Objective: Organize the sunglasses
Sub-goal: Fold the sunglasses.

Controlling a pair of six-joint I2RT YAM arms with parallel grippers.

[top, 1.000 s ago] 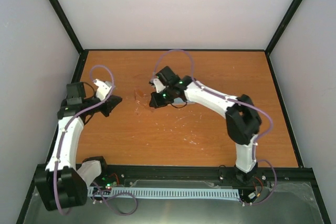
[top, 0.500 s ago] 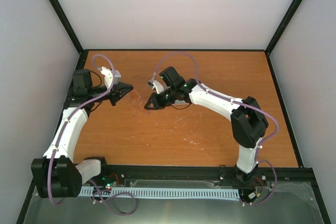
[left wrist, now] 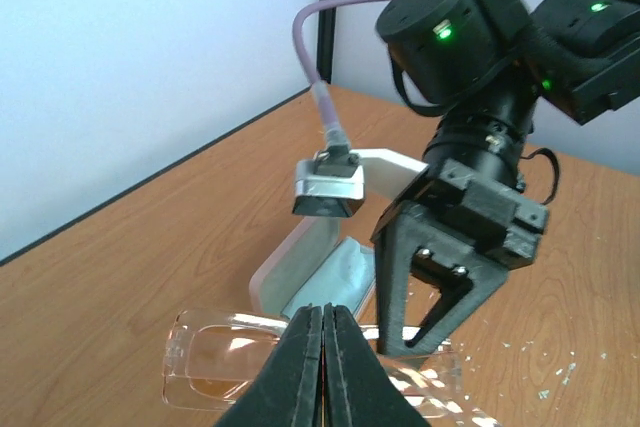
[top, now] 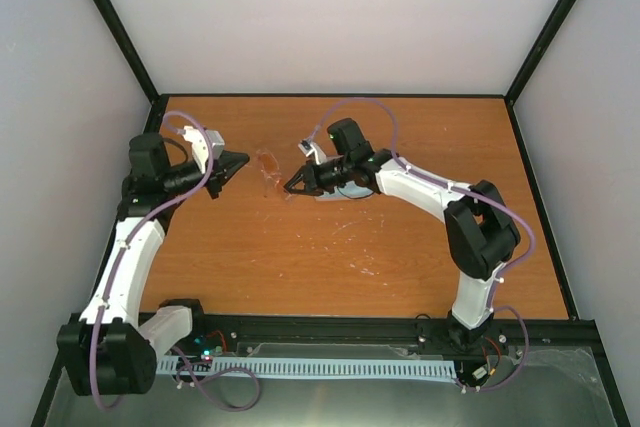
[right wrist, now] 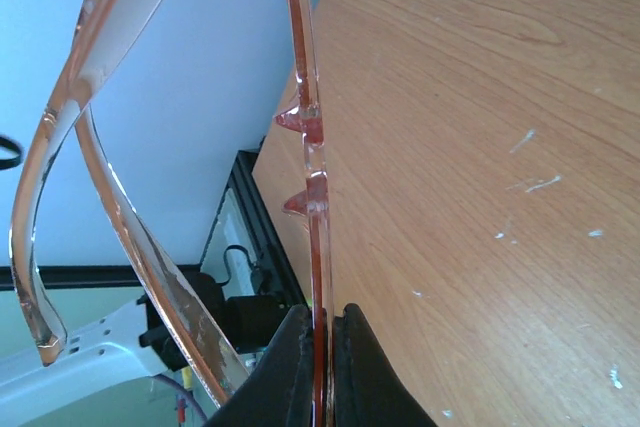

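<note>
While the right hand [right wrist: 322, 332] pinches the sunglasses [left wrist: 215, 362], the closed left hand [left wrist: 324, 315] points at them.

A: What are the sunglasses [right wrist: 305, 147] made of?
B: Translucent orange plastic, glossy and smooth.
A: And the tabletop [top: 420, 247]?
B: A wood-grain surface, smooth with a slight sheen and flecked with pale scuffs.
A: The right gripper [right wrist: 322, 337]?
B: Matt black plastic. The cable [left wrist: 310, 47] beside it has a smooth purple sheath.
A: And the case [left wrist: 290, 262]?
B: A smooth pale grey shell with a dull finish. The cloth [left wrist: 345, 267] in it looks soft and matt.
</note>
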